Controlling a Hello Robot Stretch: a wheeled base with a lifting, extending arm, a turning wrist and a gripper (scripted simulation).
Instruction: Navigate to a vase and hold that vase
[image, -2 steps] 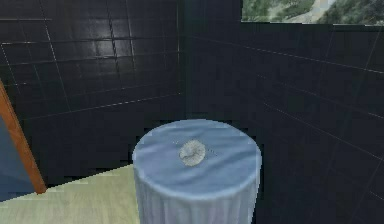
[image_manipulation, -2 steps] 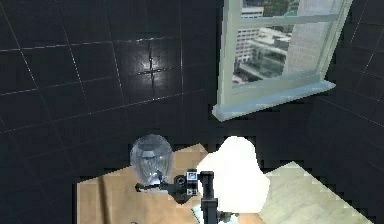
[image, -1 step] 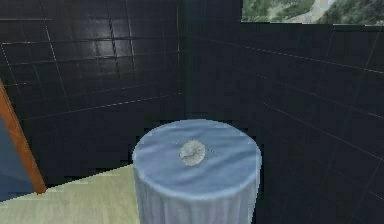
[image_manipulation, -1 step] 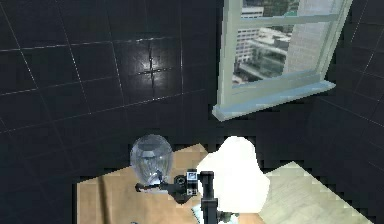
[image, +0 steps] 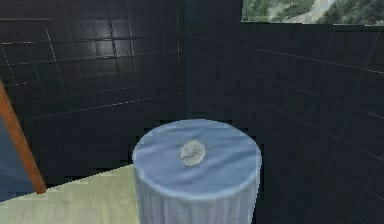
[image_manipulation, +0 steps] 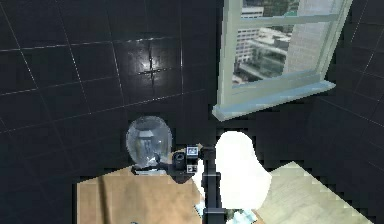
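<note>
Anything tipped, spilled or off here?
Nothing stands out. The round glass vase sits upright on the wooden table, with no spill around it. The blue-draped round table looks tidy, with a small grey thing centred on top.

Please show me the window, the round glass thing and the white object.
window (image_manipulation: 275, 45), arm side view, on the glass pane.
round glass thing (image_manipulation: 147, 138), arm side view, on its rounded body.
white object (image_manipulation: 242, 165), arm side view, on its upper body.

Narrow gap between glass globe (image_manipulation: 148, 140) and white lump (image_manipulation: 240, 165); dark tiled wall (image_manipulation: 90, 90) behind.
</note>
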